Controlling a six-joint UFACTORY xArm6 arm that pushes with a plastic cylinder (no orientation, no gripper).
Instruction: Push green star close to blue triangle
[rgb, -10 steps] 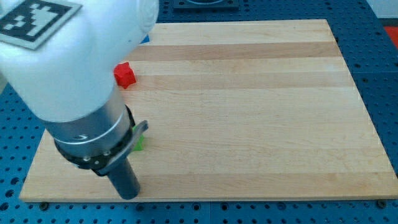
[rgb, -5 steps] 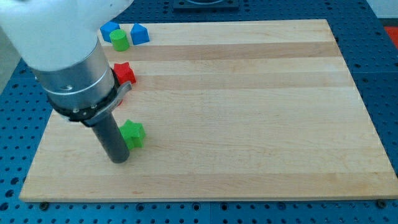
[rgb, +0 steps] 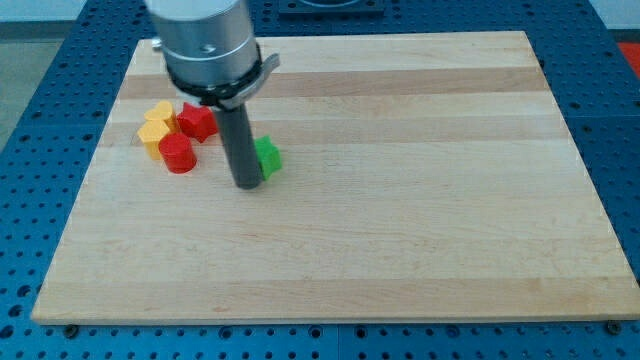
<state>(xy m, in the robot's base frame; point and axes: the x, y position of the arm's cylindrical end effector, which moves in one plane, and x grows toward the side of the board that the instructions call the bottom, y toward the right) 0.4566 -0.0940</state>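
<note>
The green star lies on the wooden board, left of the middle. My tip rests on the board, touching the star's lower left side; the rod hides part of the star. The blue triangle does not show: the arm's body covers the board's top left, where it stood earlier.
A red star, a red cylinder and two yellow blocks sit clustered at the view's left of the rod. The arm's grey body hangs over the board's top left. Blue perforated table surrounds the board.
My tip has moved up and to the right, and the green star has moved with it, up and rightward. The arm now covers the blue blocks and the green cylinder, and uncovers the yellow blocks and red cylinder.
</note>
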